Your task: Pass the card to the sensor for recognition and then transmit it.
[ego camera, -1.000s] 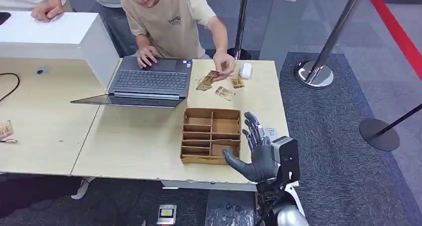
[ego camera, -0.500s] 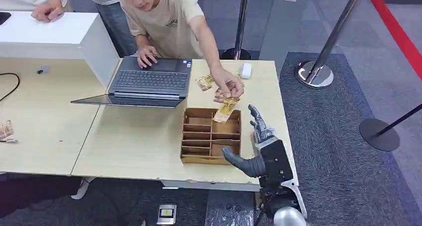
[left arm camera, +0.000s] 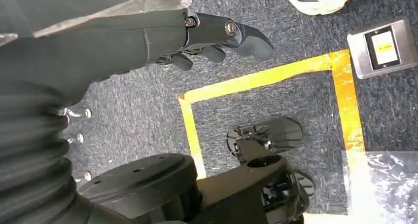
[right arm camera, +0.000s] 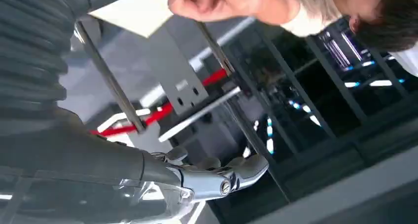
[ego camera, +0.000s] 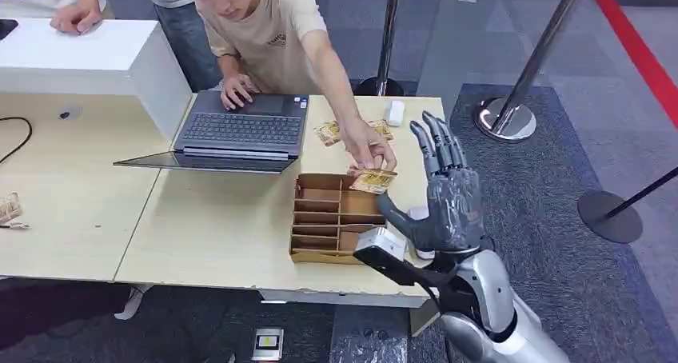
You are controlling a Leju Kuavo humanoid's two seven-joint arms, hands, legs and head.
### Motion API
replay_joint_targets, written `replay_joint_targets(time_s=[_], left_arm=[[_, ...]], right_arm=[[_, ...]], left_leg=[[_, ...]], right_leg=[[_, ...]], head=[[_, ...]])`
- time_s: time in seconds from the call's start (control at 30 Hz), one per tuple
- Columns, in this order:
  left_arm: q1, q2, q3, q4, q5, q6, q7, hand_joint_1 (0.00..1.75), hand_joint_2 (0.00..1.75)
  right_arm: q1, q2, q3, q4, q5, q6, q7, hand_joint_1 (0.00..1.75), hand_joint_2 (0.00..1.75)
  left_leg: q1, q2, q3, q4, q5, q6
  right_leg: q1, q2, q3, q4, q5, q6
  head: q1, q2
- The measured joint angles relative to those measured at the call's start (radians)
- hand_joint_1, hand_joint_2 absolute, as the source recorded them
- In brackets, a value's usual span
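Person's hand [ego camera: 366, 147] holds card [ego camera: 372, 181] over wooden organizer [ego camera: 338, 217].

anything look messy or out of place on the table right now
A few cards lie loose and crooked on the table beside the laptop, outside the wooden organizer. A person's hand holds one card at its far edge.

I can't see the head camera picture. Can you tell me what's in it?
A person's hand holds a card over a wooden divided tray on the table, while the robot's right hand is raised beside it, fingers spread. A laptop sits behind.
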State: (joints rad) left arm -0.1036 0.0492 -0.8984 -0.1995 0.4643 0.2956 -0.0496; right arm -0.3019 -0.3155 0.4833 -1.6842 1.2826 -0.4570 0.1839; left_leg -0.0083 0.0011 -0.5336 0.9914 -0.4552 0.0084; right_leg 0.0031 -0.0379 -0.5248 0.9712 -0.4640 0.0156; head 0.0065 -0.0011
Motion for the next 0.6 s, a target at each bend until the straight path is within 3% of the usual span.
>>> replay_joint_targets(time_s=[0.2,0.57,0.6], left_arm=[[0.000,-0.003,-0.002,0.000,0.000,0.000,-0.003,0.00,1.75],[0.000,-0.005,-0.002,0.000,0.004,0.000,-0.006,0.00,1.75],[0.000,-0.005,-0.002,0.000,0.004,0.000,-0.006,0.00,1.75]], right_arm=[[-0.028,-0.008,0.018,0.025,0.138,-0.064,0.006,0.00,1.75],[-0.036,-0.014,0.049,0.081,0.091,-0.044,-0.024,0.00,1.75],[-0.036,-0.015,0.052,0.085,0.085,-0.043,-0.026,1.75,1.75]], left_leg=[[0.000,0.000,0.000,0.000,0.000,0.000],[0.000,0.000,0.000,0.000,0.000,0.000],[0.000,0.000,0.000,0.000,0.000,0.000]], right_leg=[[0.000,0.000,0.000,0.000,0.000,0.000],[0.000,0.000,0.000,0.000,0.000,0.000],[0.000,0.000,0.000,0.000,0.000,0.000]], head=[[0.000,0.000],[0.000,0.000],[0.000,0.000]])
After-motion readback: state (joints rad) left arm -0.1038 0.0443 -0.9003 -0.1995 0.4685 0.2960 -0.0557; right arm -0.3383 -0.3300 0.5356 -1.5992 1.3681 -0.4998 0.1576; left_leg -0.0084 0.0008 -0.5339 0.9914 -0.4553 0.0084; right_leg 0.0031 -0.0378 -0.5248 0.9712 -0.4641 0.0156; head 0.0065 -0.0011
